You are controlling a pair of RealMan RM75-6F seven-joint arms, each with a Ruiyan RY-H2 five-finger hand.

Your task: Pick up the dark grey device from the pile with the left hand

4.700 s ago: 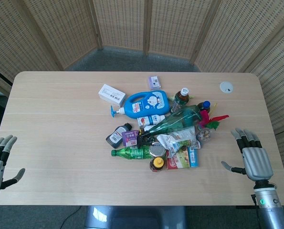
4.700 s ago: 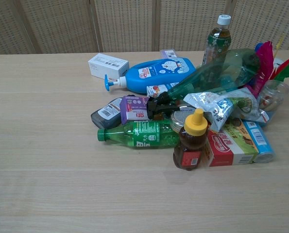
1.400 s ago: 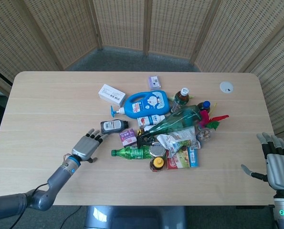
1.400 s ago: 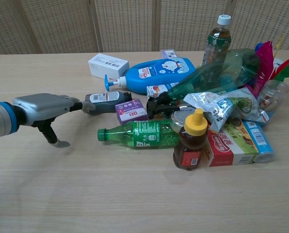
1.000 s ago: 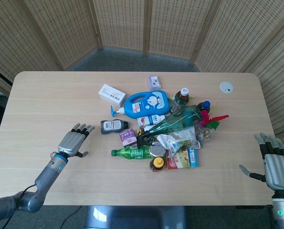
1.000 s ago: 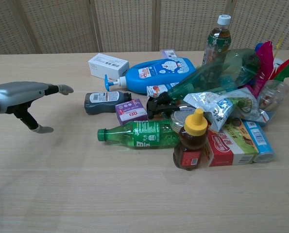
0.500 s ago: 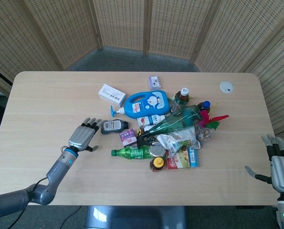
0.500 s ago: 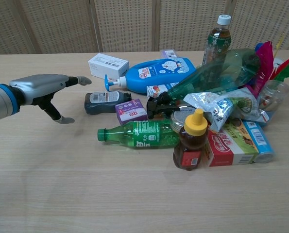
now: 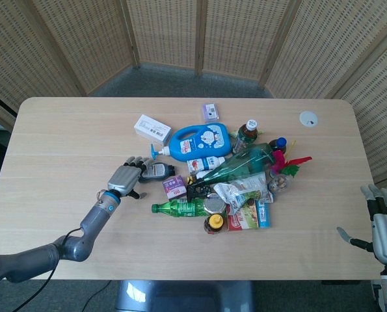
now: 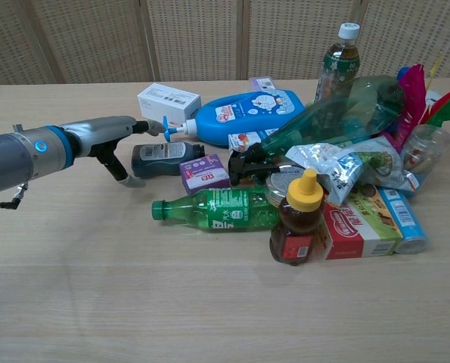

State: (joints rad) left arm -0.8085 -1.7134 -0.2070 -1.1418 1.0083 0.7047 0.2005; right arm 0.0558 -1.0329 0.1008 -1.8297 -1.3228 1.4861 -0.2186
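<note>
Left hand (image 9: 123, 178) stretched over the dark grey device (image 9: 154, 171), fingers (image 10: 150, 128) apart above its near end, thumb down beside it, nothing grasped. Device flat on the worktop (image 9: 63, 143), at the left edge of the pile, between the blue pump bottle (image 9: 198, 140) and the lying green bottle (image 9: 180, 208), just beside a small purple box (image 9: 176, 186). Right hand (image 9: 384, 221) at the lower right corner of the head view only, fingers spread and released, well apart from everything.

Pale wood-grain worktop with rounded corners; woven cane screens standing behind it, grey floor beyond.

Seen from the head view alone: a white round disc (image 9: 308, 118) near the far right edge, and the whole outline of the worktop. Seen better from the chest view: upright tea bottle (image 10: 339, 59), amber honey bottle with yellow cap (image 10: 297, 218), red carton (image 10: 355, 228), crinkled snack bag (image 10: 338, 163).

One white box (image 9: 152, 129), one teal plastic bottle (image 9: 240, 164), two purple boxes counting the far one (image 9: 211, 112).
</note>
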